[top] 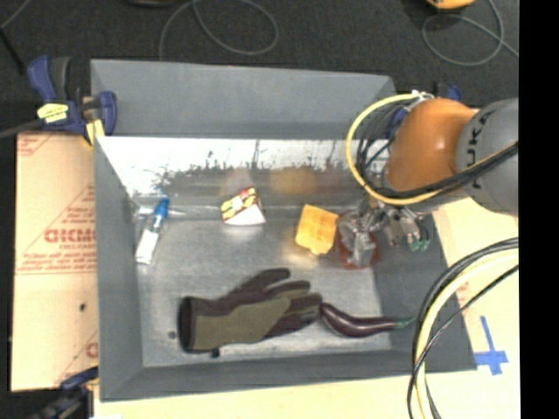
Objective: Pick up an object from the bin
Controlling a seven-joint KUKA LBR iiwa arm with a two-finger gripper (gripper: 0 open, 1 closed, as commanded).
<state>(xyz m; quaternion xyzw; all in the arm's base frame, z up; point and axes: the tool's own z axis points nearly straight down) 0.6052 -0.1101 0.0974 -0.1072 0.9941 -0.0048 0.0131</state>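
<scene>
My gripper hangs low at the right side of the bin, right above a small reddish thing that lies on the floor and is partly hidden by it. Whether it touches that thing I cannot tell. Just left of the gripper sits a yellow-orange block with a waffle pattern, close to the reddish thing. Below the gripper, near the front wall, lies a dark purple eggplant-shaped toy with a green stem pointing right.
A dark olive and black glove lies flat along the front, its fingertips meeting the purple toy. A small white, red and yellow packet sits near the back wall. A clear tube with a blue cap lies at the left.
</scene>
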